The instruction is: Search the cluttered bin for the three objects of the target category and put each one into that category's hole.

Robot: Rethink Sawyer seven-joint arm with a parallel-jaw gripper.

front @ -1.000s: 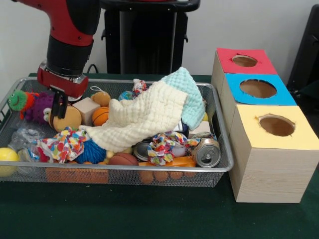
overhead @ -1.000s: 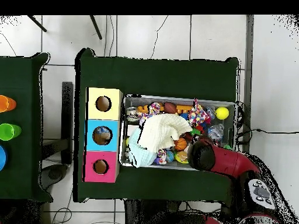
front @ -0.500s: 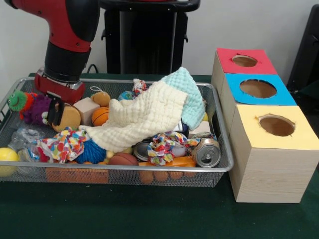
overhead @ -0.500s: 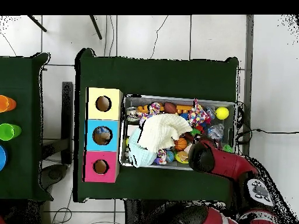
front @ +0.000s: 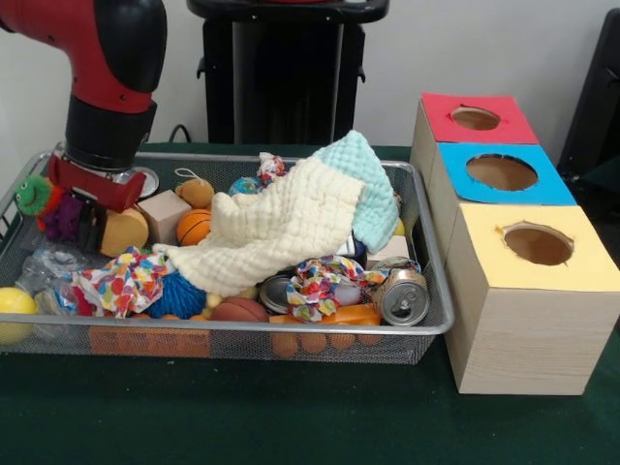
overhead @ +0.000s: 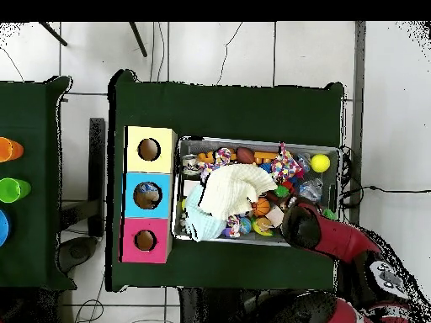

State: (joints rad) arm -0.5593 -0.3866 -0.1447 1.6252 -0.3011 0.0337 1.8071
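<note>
Hovering low at the bin's far-left corner, the hand (grip state unclear) touches the purple plush toy.

Cream cloth covers the bin's centre; whatever lies beneath is hidden. Gripper, at nine o'clock of the cloth, partly masks the purple plush toy; finger state indeterminate. Arm cut off at the top edge. Overhead, the arm conceals the bin's four-o'clock corner.
</note>
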